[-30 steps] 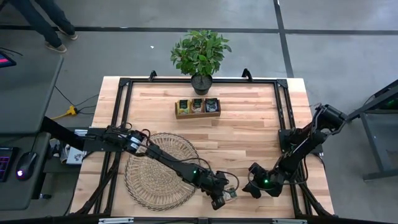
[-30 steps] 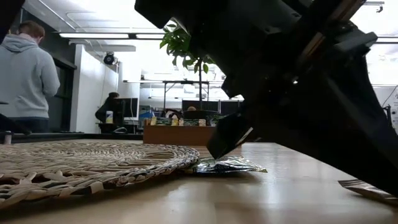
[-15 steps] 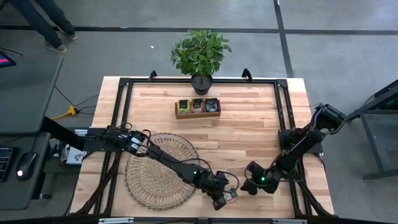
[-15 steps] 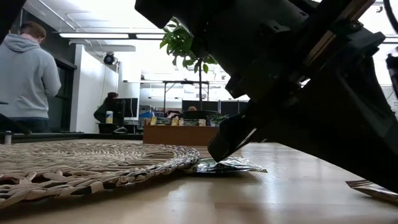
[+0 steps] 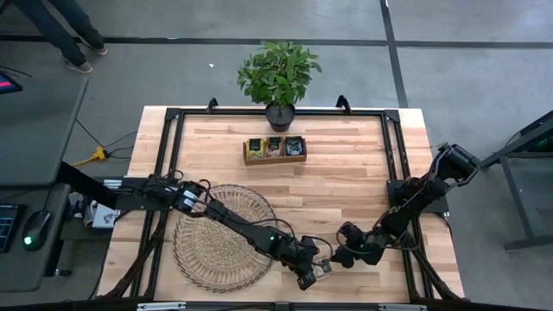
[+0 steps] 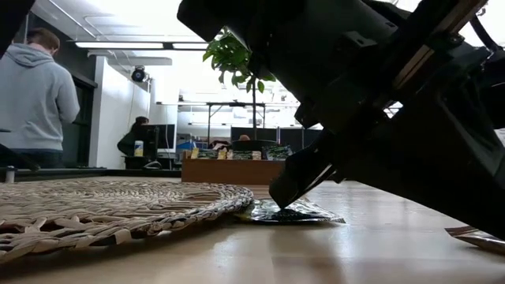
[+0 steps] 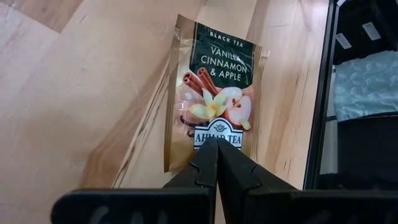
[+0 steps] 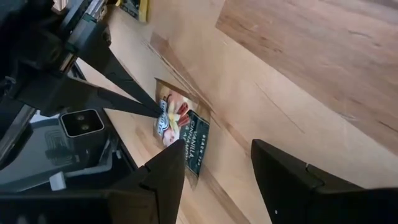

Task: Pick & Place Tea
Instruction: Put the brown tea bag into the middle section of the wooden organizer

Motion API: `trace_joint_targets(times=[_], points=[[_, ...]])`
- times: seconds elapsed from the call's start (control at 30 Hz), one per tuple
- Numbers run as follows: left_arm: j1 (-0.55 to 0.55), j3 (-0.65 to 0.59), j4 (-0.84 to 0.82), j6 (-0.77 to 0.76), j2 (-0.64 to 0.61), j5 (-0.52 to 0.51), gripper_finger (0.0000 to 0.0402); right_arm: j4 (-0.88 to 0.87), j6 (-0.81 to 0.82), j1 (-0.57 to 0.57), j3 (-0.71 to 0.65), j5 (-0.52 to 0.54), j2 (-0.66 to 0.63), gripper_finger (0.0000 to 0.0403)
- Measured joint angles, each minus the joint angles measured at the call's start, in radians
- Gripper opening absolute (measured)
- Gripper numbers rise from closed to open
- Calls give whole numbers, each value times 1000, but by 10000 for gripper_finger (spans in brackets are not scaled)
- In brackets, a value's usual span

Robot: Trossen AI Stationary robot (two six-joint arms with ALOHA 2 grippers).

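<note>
A pale wooden table (image 5: 346, 186) with a black frame along its edges carries everything. A round wicker mat (image 5: 220, 235) lies on its near left part. A small brown wooden tray (image 5: 275, 149) with three compartments sits near the far edge, and a potted plant (image 5: 279, 79) stands just behind it at the far rim. One tea sachet (image 7: 214, 99), labelled vanilla, cinnamon and apple, lies flat on the wood just right of the mat, near the front edge

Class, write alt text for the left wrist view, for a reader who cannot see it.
The left claw, shut, rests its tips on a black tea sachet labelled vanilla, cinnamon and apple. The sachet lies on the pale wooden table, near its dark frame rail.
</note>
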Motion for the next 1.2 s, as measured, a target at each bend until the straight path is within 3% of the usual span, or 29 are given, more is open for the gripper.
trace_joint_targets(times=[0.47,0.83,1.2], points=[[53,-1,52,7,1,3,0,-50,-3,-1,0,1,1,179],[76,-2,64,19,2,9,0,47,-29,-13,4,2,91,173],[76,-2,64,19,2,17,0,25,-53,-13,3,7,89,71]])
